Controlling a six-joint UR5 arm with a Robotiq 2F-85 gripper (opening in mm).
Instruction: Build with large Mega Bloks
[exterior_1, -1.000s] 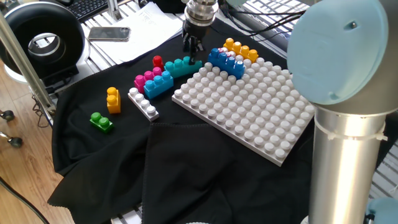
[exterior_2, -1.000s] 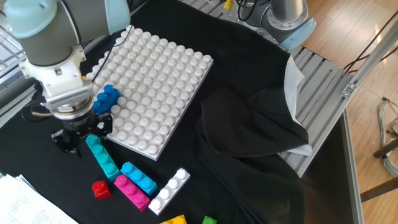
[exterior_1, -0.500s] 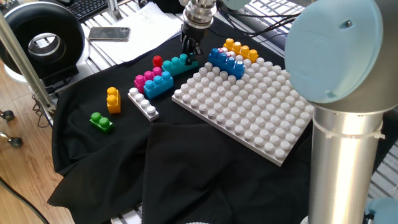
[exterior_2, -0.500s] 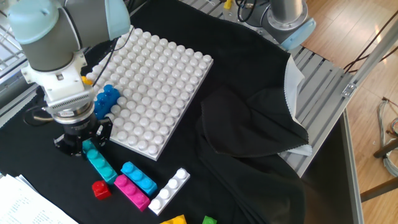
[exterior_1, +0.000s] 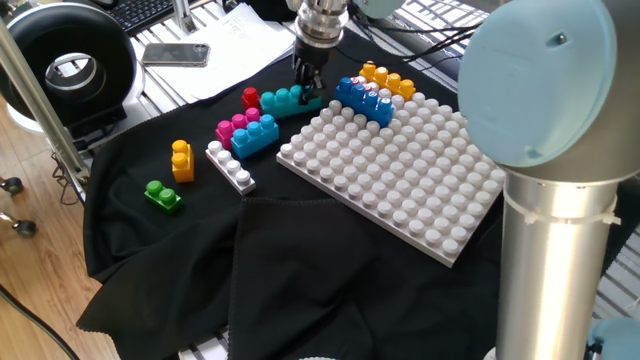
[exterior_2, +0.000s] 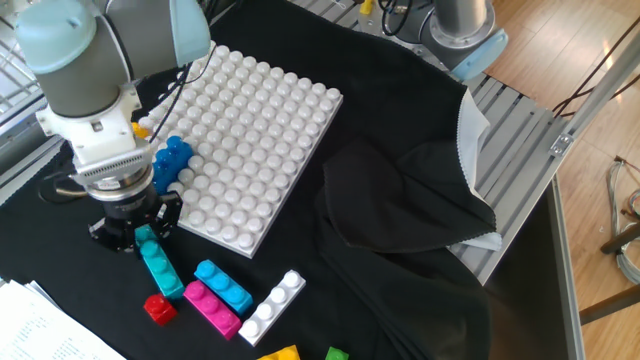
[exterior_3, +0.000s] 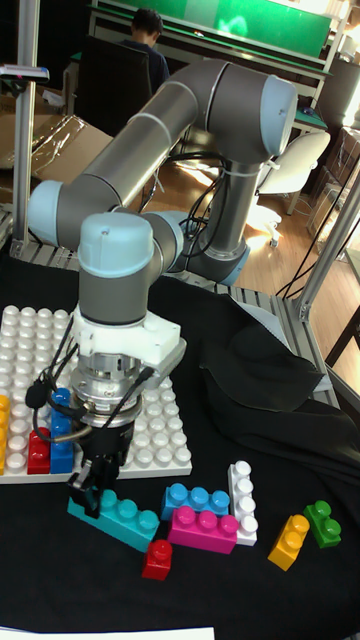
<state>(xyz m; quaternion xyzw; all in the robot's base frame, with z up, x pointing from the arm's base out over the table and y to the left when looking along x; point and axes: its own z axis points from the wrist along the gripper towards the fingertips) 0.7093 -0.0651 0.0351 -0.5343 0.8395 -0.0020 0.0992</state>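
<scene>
Mega Bloks (exterior_1: 243, 133) — scattered (teal tilted)

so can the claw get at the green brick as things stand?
Probably yes. The green brick sits apart on the cloth, with only the yellow brick beside it, nothing on top. But the claw looks busy at the teal brick.

Black cloth (exterior_1: 300, 260) under my jaws, phone (exterior_1: 176, 54) on papers (exterior_1: 235, 45) at eleven o'clock, black ring light (exterior_1: 65, 62) at ten.

The teal brick (exterior_1: 284, 100) has slid against the red brick (exterior_1: 251, 98).
</scene>
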